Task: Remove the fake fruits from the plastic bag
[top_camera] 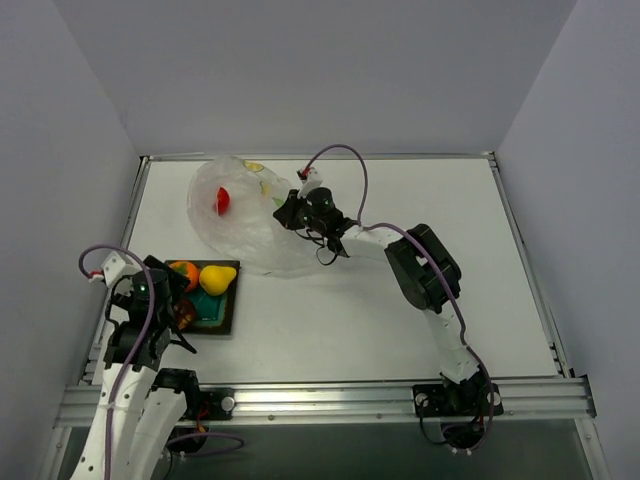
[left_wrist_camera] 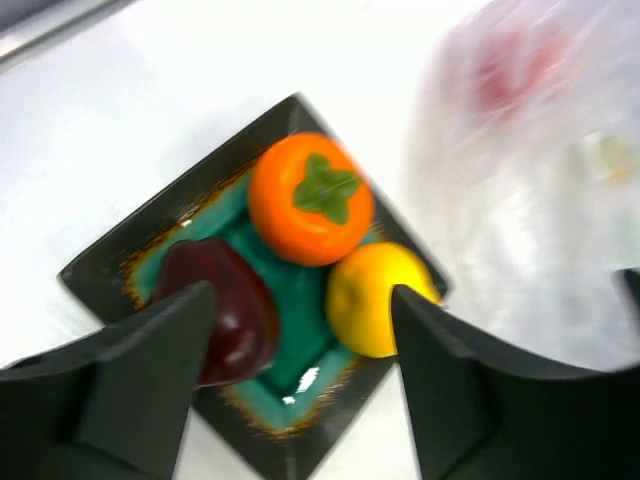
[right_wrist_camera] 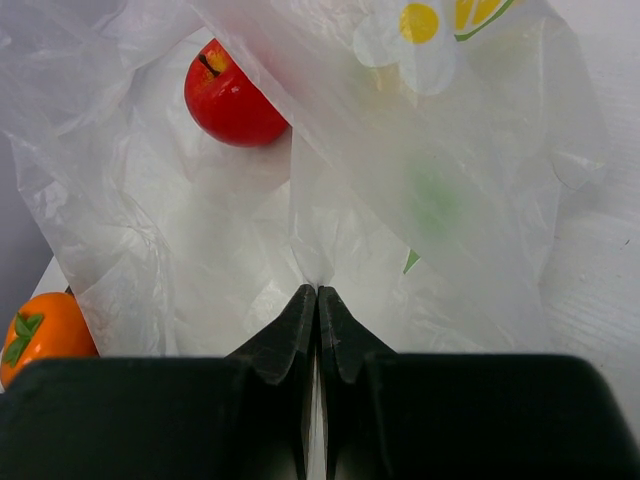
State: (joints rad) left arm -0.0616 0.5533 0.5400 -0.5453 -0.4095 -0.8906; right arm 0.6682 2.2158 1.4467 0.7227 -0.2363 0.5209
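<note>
The translucent plastic bag (top_camera: 245, 215) lies at the back of the table with the red round fruit (top_camera: 222, 200) inside it, also in the right wrist view (right_wrist_camera: 232, 102). My right gripper (right_wrist_camera: 317, 295) is shut on a fold of the bag film (right_wrist_camera: 330, 220). The orange fruit (left_wrist_camera: 310, 198), the yellow pear-like fruit (left_wrist_camera: 375, 298) and the dark red fruit (left_wrist_camera: 222, 310) rest on the green tray (left_wrist_camera: 290, 345). My left gripper (left_wrist_camera: 300, 390) is open and empty high above the tray's left side, by the orange and dark red fruits.
The green tray with a dark rim (top_camera: 228, 310) sits at the front left beside the left arm. A metal rail (top_camera: 320, 400) runs along the near table edge. Grey walls close in the table on three sides.
</note>
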